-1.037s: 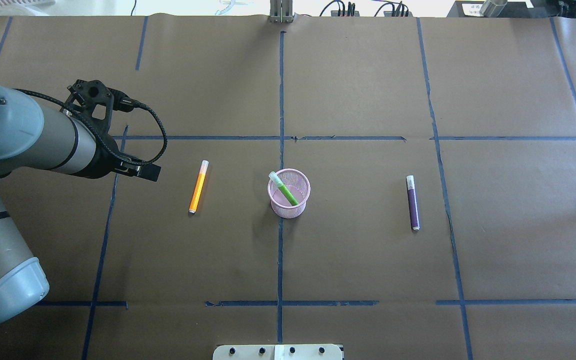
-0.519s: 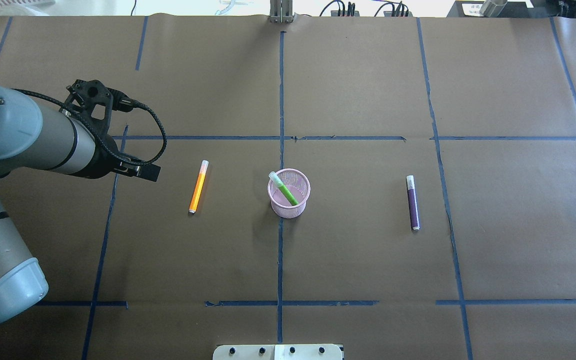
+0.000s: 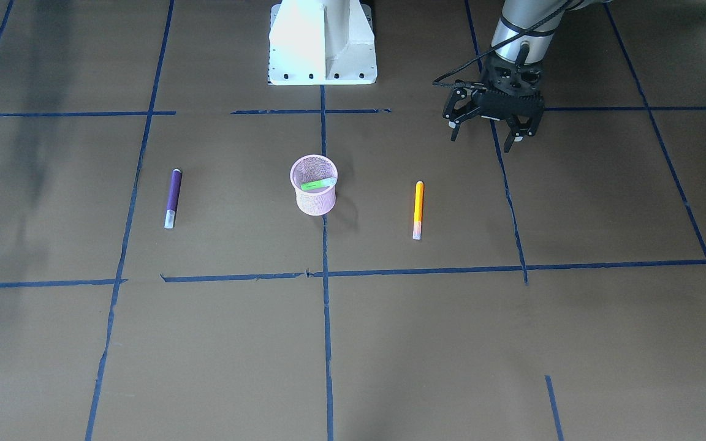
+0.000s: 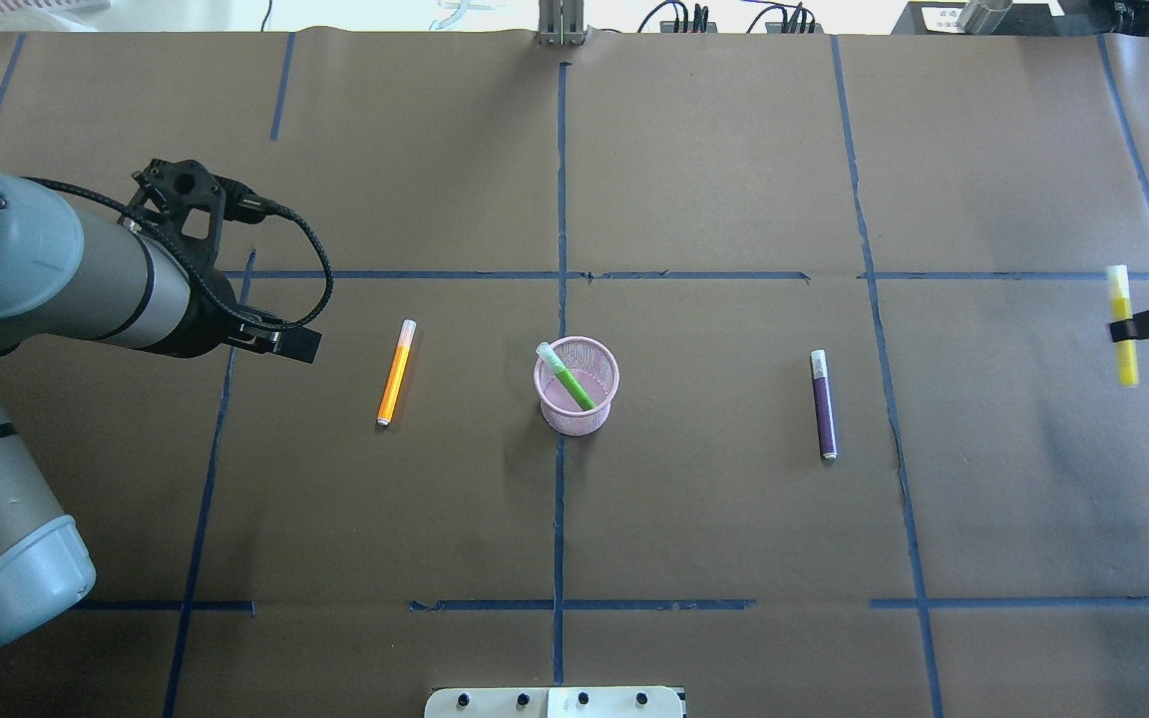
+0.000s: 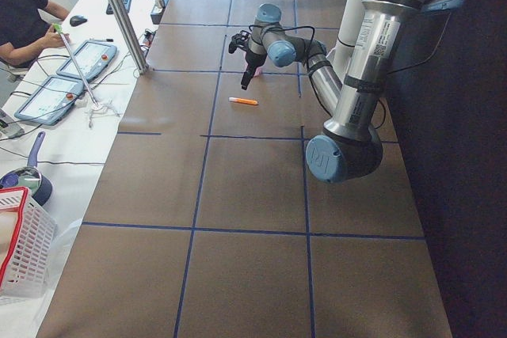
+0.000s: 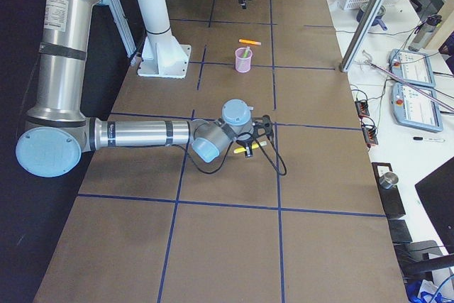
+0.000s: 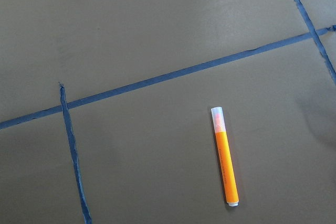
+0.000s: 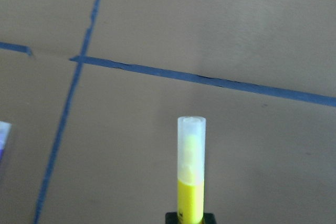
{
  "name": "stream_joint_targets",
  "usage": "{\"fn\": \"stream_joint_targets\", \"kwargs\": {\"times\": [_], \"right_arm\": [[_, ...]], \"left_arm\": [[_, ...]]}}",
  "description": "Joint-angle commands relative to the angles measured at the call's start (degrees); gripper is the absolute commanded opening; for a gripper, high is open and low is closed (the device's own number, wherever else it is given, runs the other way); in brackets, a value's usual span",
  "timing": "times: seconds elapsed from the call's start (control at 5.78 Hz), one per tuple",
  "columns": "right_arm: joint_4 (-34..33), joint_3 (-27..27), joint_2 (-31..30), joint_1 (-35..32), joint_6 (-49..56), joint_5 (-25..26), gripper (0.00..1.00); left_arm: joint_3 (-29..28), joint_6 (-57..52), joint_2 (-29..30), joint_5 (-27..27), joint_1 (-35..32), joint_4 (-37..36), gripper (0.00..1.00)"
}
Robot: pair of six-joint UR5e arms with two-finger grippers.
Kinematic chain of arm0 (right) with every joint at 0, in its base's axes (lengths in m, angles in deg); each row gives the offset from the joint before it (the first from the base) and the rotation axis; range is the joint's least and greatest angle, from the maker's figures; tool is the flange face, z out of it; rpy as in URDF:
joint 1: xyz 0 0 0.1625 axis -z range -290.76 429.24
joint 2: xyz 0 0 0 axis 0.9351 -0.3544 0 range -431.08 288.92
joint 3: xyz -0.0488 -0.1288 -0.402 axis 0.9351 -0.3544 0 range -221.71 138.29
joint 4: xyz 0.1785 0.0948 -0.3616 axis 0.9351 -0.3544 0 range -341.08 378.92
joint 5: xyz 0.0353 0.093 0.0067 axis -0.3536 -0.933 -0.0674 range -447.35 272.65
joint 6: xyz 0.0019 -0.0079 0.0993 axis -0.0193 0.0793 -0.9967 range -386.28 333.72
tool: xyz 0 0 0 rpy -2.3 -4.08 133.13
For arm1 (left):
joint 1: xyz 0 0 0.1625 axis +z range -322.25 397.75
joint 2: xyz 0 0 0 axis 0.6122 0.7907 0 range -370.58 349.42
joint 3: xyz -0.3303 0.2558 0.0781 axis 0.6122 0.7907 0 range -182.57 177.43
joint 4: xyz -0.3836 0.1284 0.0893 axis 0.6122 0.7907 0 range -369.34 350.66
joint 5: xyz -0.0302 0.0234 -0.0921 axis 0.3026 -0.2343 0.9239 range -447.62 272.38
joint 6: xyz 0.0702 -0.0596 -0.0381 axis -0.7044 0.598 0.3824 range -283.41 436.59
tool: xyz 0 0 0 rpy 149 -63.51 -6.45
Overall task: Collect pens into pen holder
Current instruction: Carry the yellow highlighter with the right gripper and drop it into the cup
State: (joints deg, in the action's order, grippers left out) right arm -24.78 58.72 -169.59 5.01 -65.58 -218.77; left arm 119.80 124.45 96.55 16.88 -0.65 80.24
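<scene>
Change vs half a second back: right pincer (image 4: 1133,327) has come into the overhead view at its far right edge, where there was nothing before. It is clenched across a yellow pen (image 4: 1122,349) at about mid-length, cap end pointing away from the robot. In the right wrist view the pen sticks straight out ahead of the pincer. It looks carried clear of the worktop (image 4: 714,519), not lying on it.

Left pincer (image 3: 486,136) is about where it was, fingers spread, holding nothing. The orange pen (image 4: 396,372) lies flat near it, on its inner side toward the middle, untouched.

The pen holder (image 4: 574,421) stands upright, well apart from the right pincer on the robot's left of it. The purple pen (image 4: 823,403) lies flat between the two. The green pen (image 4: 567,377) is already inside the holder, leaning on the rim with its cap end up.

Meaning for the task, as a judgement: one pen is in, the yellow one is now in transit, and orange and purple are left. The right arm likely has to pass over the purple pen, then tip the yellow one upright for the drop. The leaning green pen partly crosses the opening, so the drop could snag on it.
</scene>
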Motion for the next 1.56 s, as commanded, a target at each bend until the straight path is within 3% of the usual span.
{"fn": "stream_joint_targets", "kwargs": {"times": [0.0,0.17,0.52,0.86,1.21,1.38], "right_arm": [[3.0,7.2,4.0,7.9,-14.3,7.2,0.0],[2.9,8.2,10.6,14.9,-23.3,14.2,0.0],[2.3,11.8,16.5,33.1,-34.9,41.4,0.0],[-1.2,11.6,24.4,40.6,-38.0,57.2,0.0],[-5.4,8.3,31.8,52.0,-38.0,82.0,0.0],[-5.5,5.4,32.6,53.2,-38.0,84.8,0.0]], "left_arm": [[-0.2,0.2,0.1,0.0,0.3,0.0,1.0],[-0.5,0.3,0.5,0.0,0.4,0.1,1.0],[-1.5,0.0,0.8,0.1,0.7,0.2,1.0],[-1.6,-0.1,0.8,0.1,0.7,0.2,1.0],[-1.6,0.2,0.9,0.1,0.8,0.2,1.0],[-2.0,0.0,0.8,0.1,0.8,0.2,1.0]]}}
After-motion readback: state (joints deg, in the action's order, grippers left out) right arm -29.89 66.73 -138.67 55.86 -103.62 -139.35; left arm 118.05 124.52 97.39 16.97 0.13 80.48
